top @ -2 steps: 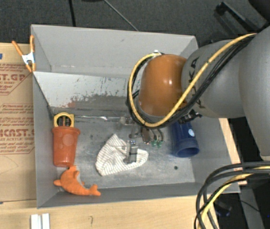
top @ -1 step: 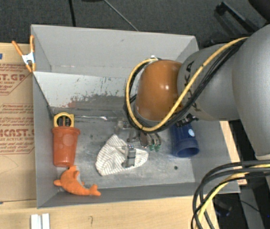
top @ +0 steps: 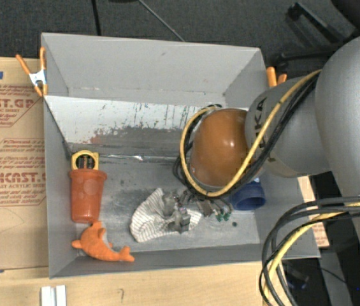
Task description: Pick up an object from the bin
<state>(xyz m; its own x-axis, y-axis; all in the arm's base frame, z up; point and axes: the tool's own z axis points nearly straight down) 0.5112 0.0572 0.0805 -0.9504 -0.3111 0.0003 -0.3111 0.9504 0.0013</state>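
I see the gripper [top: 180, 214] low at the front middle of the grey bin [top: 148, 65], touching the right part of a crumpled white cloth with grey stripes [top: 148, 222]. I cannot tell if it is open or closed, because its dark parts mix with the folds. Just beside it on the right, a blue cup [top: 251, 198] lies partly under the arm. Well apart, at the left wall, an orange cup [top: 87, 196] touches a small yellow and black thing [top: 84, 161] above it, with an orange toy dolphin [top: 100, 247] near the front left corner.
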